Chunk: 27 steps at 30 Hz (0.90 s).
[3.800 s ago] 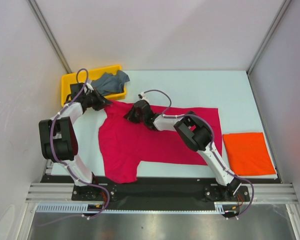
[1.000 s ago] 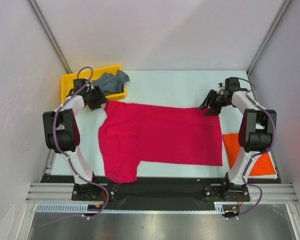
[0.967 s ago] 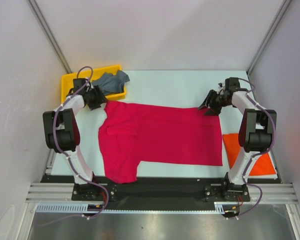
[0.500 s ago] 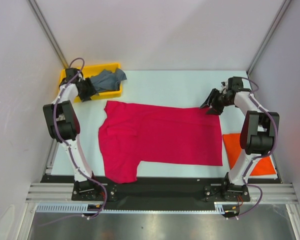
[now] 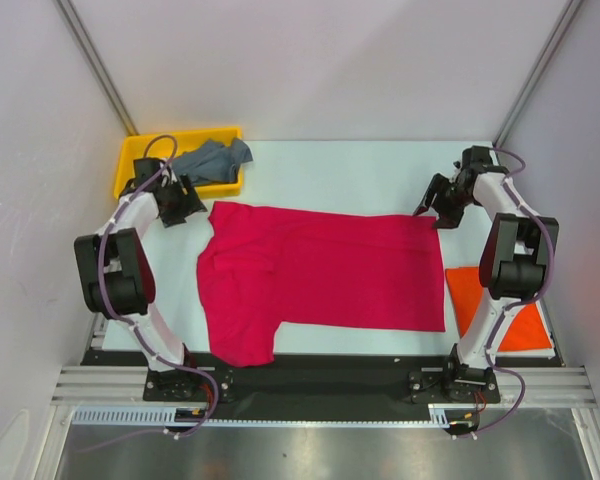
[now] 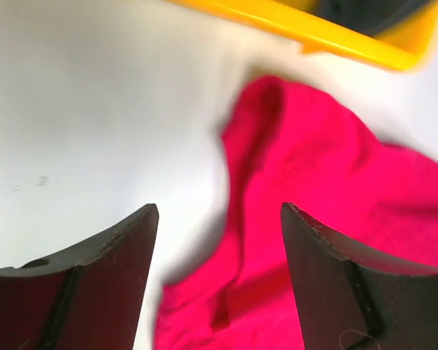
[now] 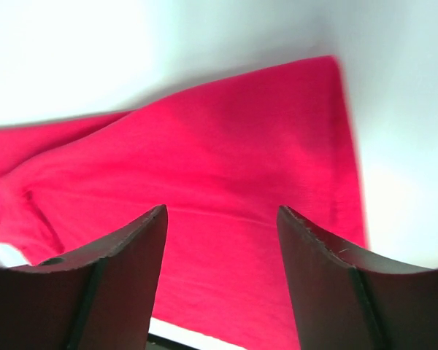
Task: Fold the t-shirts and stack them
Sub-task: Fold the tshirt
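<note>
The crimson-pink t-shirt (image 5: 320, 275) lies spread flat across the table, one sleeve hanging toward the near edge. My left gripper (image 5: 190, 206) hovers open at its far-left corner; in the left wrist view the gripper (image 6: 219, 211) stands over that rumpled corner (image 6: 314, 182) with nothing pinched. My right gripper (image 5: 430, 210) is open at the far-right corner, and its wrist view shows the gripper (image 7: 220, 210) above flat crimson-pink cloth (image 7: 226, 146). The orange-red t-shirt (image 5: 510, 320) lies folded at the right, partly behind the right arm. The grey-blue t-shirt (image 5: 215, 160) sits crumpled in the tray.
A yellow plastic tray (image 5: 132, 170) stands at the far-left corner, just behind my left gripper; its rim (image 6: 328, 35) shows in the left wrist view. Grey walls and slanted frame posts close in the table on the left, back and right.
Both grippers opened wider. The left swung back to the tray, then returned to the shirt's far-left corner. The right moved across the shirt to the far-right corner. The shirt's far edge lies flatter than before.
</note>
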Tool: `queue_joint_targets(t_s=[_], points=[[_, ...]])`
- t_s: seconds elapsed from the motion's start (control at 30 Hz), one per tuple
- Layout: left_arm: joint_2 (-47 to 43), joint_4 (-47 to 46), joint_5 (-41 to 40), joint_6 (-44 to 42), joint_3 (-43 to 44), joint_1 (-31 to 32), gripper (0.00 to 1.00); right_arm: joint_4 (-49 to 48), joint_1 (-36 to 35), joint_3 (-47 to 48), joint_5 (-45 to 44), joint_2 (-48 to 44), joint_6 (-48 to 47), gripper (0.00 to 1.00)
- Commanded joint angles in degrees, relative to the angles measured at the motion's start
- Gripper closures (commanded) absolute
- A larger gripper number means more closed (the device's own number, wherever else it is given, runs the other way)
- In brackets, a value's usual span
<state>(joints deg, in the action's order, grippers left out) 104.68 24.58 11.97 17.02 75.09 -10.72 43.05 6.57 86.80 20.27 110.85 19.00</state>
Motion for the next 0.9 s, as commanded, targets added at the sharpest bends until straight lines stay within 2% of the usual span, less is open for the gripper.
queue_joint_targets(t_s=[0.0,0.1,0.23,0.3,0.37,0.5,0.87], points=[[-0.73,-4.91,5.59,-3.47,-1.09,2.28,0.27,2.39,1.6,2.58,-3.83,1.91,-2.48,0.32],[0.0,-4.01,7.46,-2.78,-0.03,2.9,0.27,2.83,1.96,3.11,-3.83,3.14,-3.53,0.32],[-1.24,-7.44,9.82,-1.28,-1.8,2.9,0.23,4.06,2.13,3.46,-3.05,5.25,-5.03,0.32],[2.79,-5.95,10.7,-0.76,-0.04,2.9,0.14,3.36,2.13,2.24,-4.27,5.26,-5.64,0.33],[6.13,-6.12,12.98,0.47,2.25,2.99,0.17,2.75,2.13,1.88,-4.36,5.17,-6.17,0.33],[9.21,-7.44,12.64,2.23,4.45,3.51,0.2,1.87,2.22,1.26,-5.42,4.9,-7.31,0.35],[13.0,-5.16,6.67,-0.05,7.35,4.92,0.21,0.81,2.05,6.35,-5.51,10.44,-11.44,0.37]])
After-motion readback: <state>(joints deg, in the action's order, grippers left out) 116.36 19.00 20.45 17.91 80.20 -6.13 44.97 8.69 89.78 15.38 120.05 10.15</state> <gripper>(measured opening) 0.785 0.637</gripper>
